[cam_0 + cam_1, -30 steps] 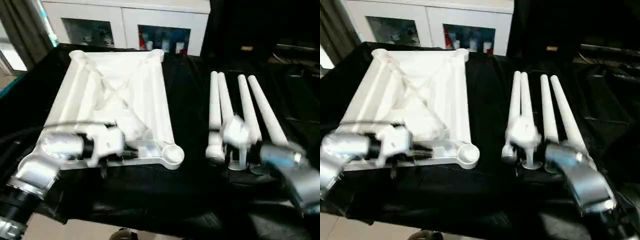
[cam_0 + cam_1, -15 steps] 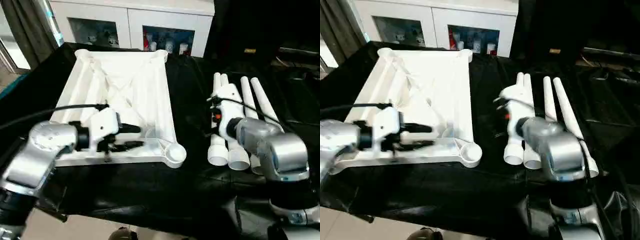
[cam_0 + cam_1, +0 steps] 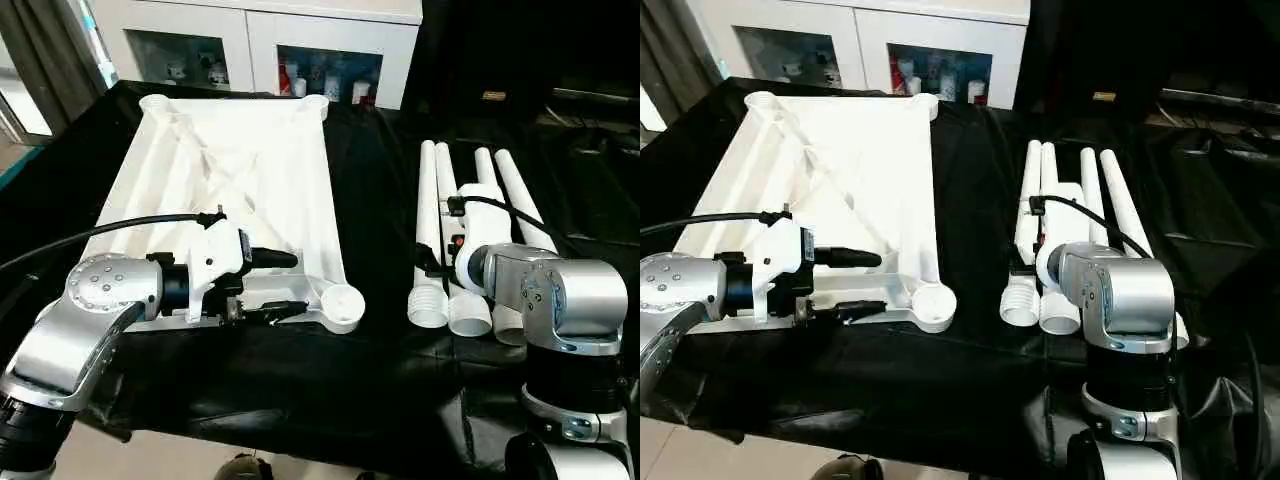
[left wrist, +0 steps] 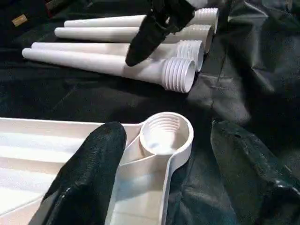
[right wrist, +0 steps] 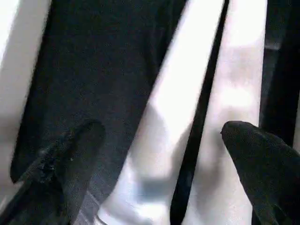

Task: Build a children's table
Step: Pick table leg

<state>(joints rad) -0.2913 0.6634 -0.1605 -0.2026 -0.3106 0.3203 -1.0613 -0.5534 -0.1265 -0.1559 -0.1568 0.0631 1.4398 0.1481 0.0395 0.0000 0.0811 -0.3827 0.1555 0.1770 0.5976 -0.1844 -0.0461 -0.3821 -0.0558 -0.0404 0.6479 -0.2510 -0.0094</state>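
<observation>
Table top (image 3: pixel 235 170): white, ribbed underside up, on black cloth (image 3: pixel 370 380), robot's left side. Threaded corner socket (image 4: pixel 165 133) empty.
Four legs (image 3: pixel 470 225): side by side on the cloth, right side.
Left gripper (image 3: pixel 285 285): fingers spread, empty, straddling the top's near edge.
Right gripper (image 5: pixel 168 154): fingers apart over the legs, gripping nothing.

A black-draped table (image 3: pixel 380 190) carries everything here. Lying right on the cloth: the white tabletop (image 3: pixel 235 200), underside up, ribs showing, its round corner socket (image 3: pixel 340 303) just ahead of the left claw (image 3: pixel 285 285), whose fingers stand apart. Beside it, four white legs (image 3: pixel 470 230) lie side by side on the cloth, threaded ends near the table's front edge, right under the right claw (image 5: pixel 159 164), fingers spread wide.
</observation>
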